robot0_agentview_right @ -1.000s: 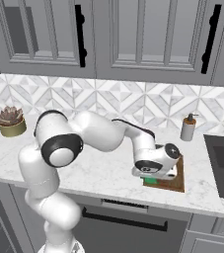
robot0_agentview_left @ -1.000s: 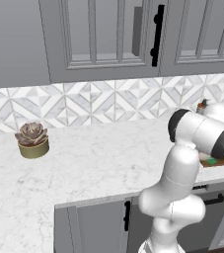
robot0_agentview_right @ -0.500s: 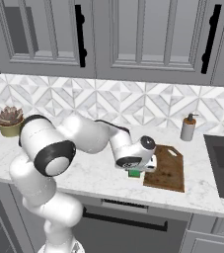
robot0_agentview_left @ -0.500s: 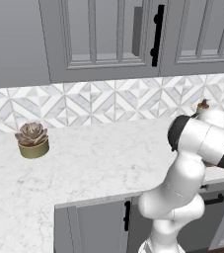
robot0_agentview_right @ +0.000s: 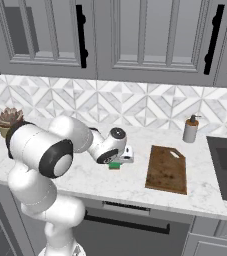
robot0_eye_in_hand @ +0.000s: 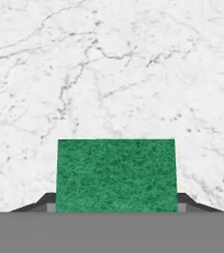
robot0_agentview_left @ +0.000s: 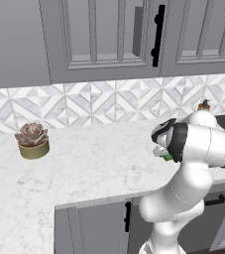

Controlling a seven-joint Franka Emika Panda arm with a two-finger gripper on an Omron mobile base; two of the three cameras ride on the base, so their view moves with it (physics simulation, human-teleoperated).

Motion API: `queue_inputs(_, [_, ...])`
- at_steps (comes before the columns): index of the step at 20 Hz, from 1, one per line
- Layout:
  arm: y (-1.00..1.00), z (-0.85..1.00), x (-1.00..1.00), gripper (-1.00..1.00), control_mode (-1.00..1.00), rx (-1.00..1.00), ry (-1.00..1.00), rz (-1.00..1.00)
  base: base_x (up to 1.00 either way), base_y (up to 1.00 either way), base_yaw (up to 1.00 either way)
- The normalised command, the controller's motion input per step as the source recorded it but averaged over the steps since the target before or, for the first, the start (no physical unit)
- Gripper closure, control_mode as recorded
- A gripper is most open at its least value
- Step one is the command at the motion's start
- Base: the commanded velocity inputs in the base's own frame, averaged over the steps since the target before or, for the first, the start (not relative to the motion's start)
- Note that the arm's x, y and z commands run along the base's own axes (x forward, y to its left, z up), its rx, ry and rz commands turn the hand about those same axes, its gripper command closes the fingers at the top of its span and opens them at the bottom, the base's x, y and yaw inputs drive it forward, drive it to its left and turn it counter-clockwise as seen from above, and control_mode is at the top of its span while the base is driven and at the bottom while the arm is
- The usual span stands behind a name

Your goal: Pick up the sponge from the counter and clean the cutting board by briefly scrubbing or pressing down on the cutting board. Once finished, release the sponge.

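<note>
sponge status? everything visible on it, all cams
The small flat rectangular sponge shows a rough green scrub face, square-cornered and clean. It sits between the two dark fingertips of the gripper, one at each side, so it appears clamped. The white marble-look counter lies behind it. In the right base view the sponge peeks out green under the hand, low over the counter, left of the dark brown wooden cutting board and apart from it. Whether it touches the counter is unclear.

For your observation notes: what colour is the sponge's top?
Green; the sponge shows best in the hand view.
</note>
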Motion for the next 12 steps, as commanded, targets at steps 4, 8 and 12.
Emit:
queue_inputs(4, [0.21,0.00,0.34,-1.00,-1.00,0.03,0.00,0.04,0.00,0.00,0.00])
queue_inputs(8, [-0.18,0.08,0.01,-1.00,-1.00,0.20,0.00,0.05,0.00,0.00,0.00])
queue_inputs(12, [-0.04,0.28,-0.14,-1.00,-1.00,0.03,0.00,0.07,0.00,0.00,0.00])
